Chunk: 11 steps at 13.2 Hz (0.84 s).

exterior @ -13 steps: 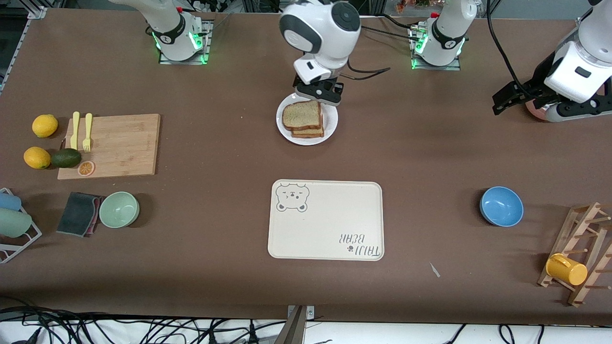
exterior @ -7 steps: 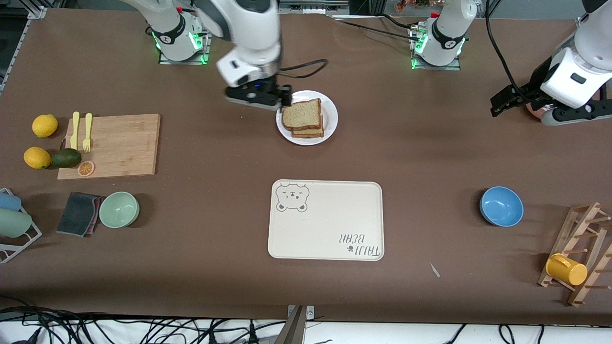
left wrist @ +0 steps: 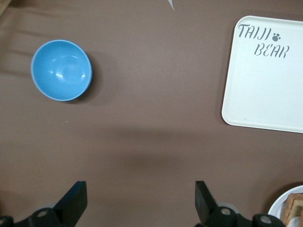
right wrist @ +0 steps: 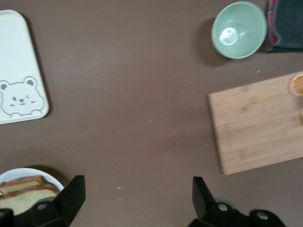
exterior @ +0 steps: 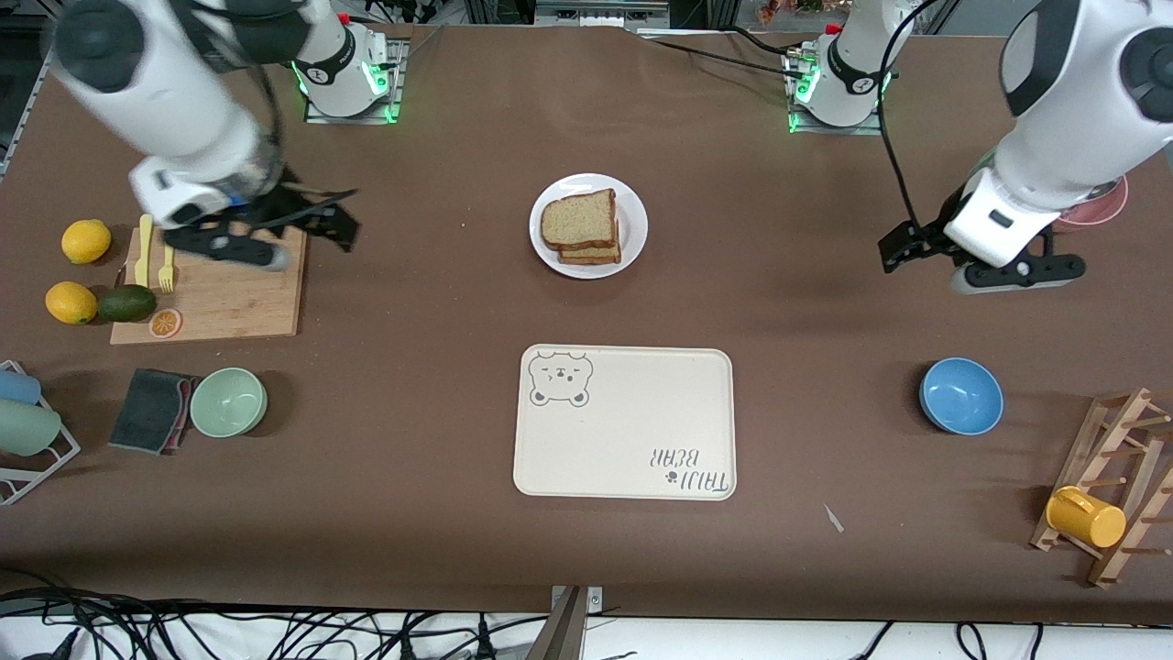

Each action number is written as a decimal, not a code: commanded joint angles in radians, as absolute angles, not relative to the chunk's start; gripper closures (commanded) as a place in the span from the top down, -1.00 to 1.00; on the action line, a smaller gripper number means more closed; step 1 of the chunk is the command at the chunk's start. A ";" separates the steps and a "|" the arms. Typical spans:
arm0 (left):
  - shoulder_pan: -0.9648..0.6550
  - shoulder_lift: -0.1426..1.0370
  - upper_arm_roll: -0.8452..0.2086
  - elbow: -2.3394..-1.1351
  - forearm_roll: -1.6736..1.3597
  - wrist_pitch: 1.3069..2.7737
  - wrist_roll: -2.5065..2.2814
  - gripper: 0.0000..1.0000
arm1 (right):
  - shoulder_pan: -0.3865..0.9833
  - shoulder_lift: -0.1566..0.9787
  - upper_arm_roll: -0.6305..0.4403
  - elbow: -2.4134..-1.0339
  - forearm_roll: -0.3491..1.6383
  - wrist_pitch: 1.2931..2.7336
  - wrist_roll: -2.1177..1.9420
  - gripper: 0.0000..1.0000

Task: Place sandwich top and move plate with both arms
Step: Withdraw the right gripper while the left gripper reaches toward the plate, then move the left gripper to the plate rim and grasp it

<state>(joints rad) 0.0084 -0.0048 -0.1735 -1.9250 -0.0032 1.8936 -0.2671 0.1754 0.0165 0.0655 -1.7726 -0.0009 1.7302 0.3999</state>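
Note:
The sandwich top, a brown bread slice, lies on top of another slice on the small white plate in the middle of the table. My right gripper is open and empty, over the table at the edge of the wooden cutting board, well apart from the plate. Its wrist view shows the plate's rim and the bread beside one finger. My left gripper is open and empty over bare table toward the left arm's end. Its wrist view shows the plate's rim at the corner.
The cream bear-print tray lies nearer to the front camera than the plate. A blue bowl, a pink dish and a mug rack are toward the left arm's end. A green bowl, a knife, a fork, lemons and an avocado are by the cutting board.
My right gripper has left the plate and swung toward the right arm's end, over the cutting board's edge. My left gripper has moved in toward the middle. The bread has not moved.

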 commanded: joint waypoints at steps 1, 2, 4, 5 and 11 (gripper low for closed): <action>-0.014 -0.023 -0.176 -1.988 -0.006 1.931 -0.258 1.00 | 0.106 0.034 0.045 -1.697 0.020 1.655 0.279 1.00; -0.014 -0.023 -0.186 -1.990 -0.006 1.930 -0.258 1.00 | 0.091 0.031 0.032 -1.663 0.020 1.646 0.281 1.00; -0.014 -0.018 -0.186 -1.994 -0.006 1.930 -0.248 1.00 | 0.066 0.064 0.025 -1.561 -0.001 1.571 0.238 1.00; -0.014 0.007 -0.186 -1.997 -0.006 1.930 -0.247 1.00 | 0.061 0.070 0.008 -1.537 -0.005 1.556 0.197 1.00; -0.029 0.066 -0.187 -2.057 -0.090 2.019 -0.224 1.00 | 0.022 0.075 -0.055 -1.505 -0.002 1.540 0.082 1.00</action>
<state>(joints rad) -0.0258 0.0584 -0.1872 -2.0312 -0.0393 1.9798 -0.2497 0.0555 0.0561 -0.0666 -1.5429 -0.0020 1.5698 0.1472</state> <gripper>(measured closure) 0.000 0.000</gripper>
